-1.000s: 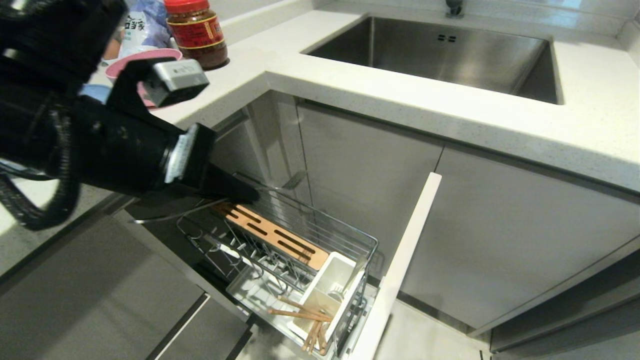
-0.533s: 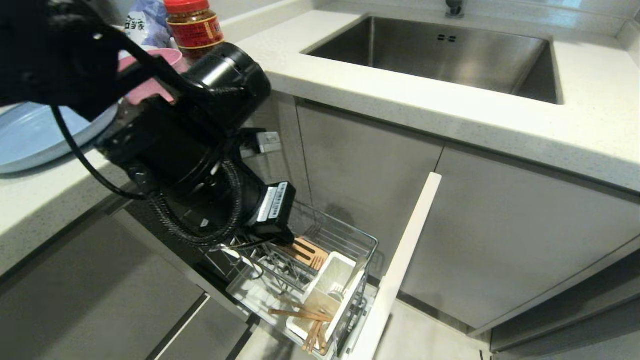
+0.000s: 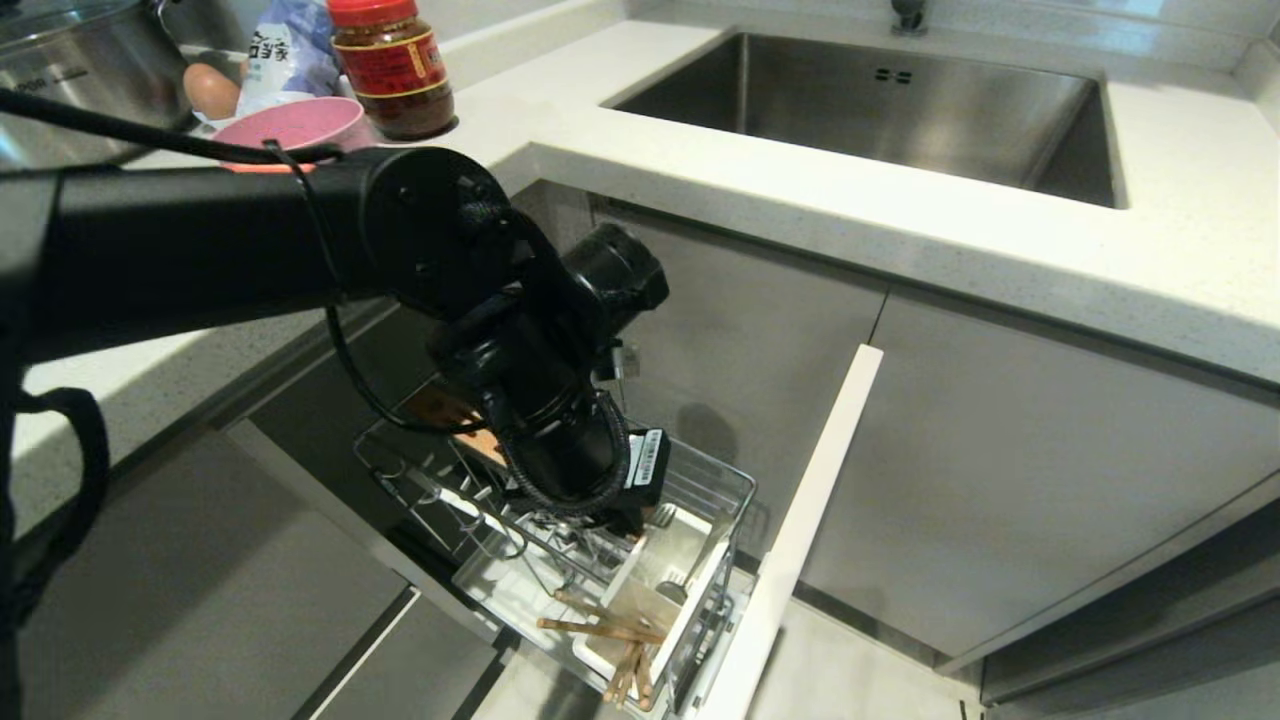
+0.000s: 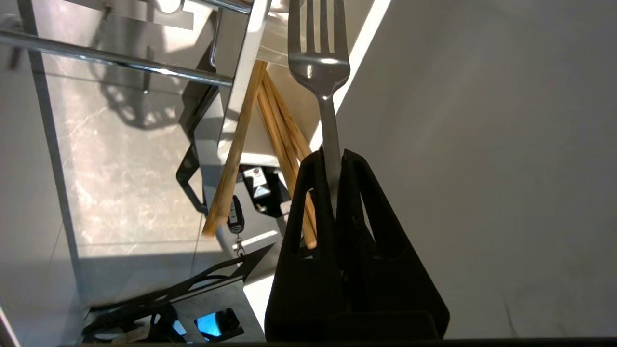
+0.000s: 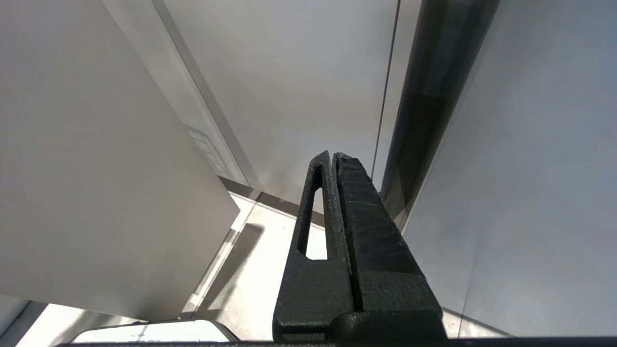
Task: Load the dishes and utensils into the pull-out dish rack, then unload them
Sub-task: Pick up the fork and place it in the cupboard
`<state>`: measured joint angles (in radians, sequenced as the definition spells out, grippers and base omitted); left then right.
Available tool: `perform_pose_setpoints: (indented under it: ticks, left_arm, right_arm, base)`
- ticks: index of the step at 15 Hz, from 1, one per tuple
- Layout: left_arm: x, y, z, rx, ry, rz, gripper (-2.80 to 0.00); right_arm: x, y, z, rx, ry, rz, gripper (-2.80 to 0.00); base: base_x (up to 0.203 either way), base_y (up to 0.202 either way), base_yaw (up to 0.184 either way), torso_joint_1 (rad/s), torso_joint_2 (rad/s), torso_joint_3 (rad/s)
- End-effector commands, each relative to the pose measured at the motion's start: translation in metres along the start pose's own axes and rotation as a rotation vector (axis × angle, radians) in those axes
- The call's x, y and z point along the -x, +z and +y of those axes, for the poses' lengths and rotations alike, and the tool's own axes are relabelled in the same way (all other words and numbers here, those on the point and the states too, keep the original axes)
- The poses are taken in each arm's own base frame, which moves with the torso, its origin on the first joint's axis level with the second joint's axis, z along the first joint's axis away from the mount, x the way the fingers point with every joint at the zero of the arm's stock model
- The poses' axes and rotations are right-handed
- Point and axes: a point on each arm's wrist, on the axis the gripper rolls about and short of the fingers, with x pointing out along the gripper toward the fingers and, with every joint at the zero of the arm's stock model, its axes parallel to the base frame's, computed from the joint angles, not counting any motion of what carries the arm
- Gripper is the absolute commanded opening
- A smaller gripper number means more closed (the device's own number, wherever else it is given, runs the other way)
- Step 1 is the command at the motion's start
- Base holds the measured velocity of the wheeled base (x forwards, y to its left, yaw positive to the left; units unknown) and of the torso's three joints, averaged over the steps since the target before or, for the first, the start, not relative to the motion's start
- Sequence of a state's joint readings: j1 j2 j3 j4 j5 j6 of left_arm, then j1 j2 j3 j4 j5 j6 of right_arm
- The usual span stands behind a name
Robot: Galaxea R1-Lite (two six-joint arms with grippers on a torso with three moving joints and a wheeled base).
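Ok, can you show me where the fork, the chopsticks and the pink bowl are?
fork (image 4: pixel 319 72), left wrist view, on the shiny neck below the tines.
chopsticks (image 3: pixel 600 628), head view, on the sticks' middle.
pink bowl (image 3: pixel 290 125), head view, on its inside.

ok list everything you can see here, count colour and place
fork: 1, silver, held in left claw, tines toward utensil cup
chopsticks: several, light wood, in utensil cup
utensil cup: 1, white, front of dish rack
dish rack: 1, chrome wire, pulled out below counter
bowl: 1, pink, on counter
jar: 1, red lid, beside bowl
pot: 1, steel, counter far left
sink: 1, steel, set in counter
left claw: black, shut on fork over rack
right claw: black, shut, parked by cabinets
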<state>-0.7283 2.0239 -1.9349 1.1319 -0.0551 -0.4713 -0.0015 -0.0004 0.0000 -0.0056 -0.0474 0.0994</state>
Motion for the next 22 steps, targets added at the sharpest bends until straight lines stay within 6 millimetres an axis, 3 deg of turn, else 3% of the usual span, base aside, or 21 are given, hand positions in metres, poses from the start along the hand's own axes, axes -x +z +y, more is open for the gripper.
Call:
perform_pose_setpoints:
  ticks: [1, 16, 22]
  left_arm:
    - [-0.025, 0.005, -0.002, 0.003, 0.028, 0.056, -2.80]
    - [-0.083, 0.016, -0.006, 0.002, 0.068, 0.138, -2.80]
    - [-0.093, 0.019, -0.006, 0.005, 0.072, 0.144, -2.80]
  right_arm:
    - [0.000, 0.000, 0.000, -0.001, 0.002, -0.005, -2.80]
    - [0.000, 0.000, 0.000, -0.001, 0.000, -0.005, -2.80]
    - [0.000, 0.000, 0.000, -0.001, 0.000, -0.005, -2.80]
  base:
    - [0.000, 0.000, 0.000, 0.000, 0.00, 0.000]
    - [0.000, 0.000, 0.000, 0.000, 0.00, 0.000]
    - [0.000, 0.000, 0.000, 0.000, 0.00, 0.000]
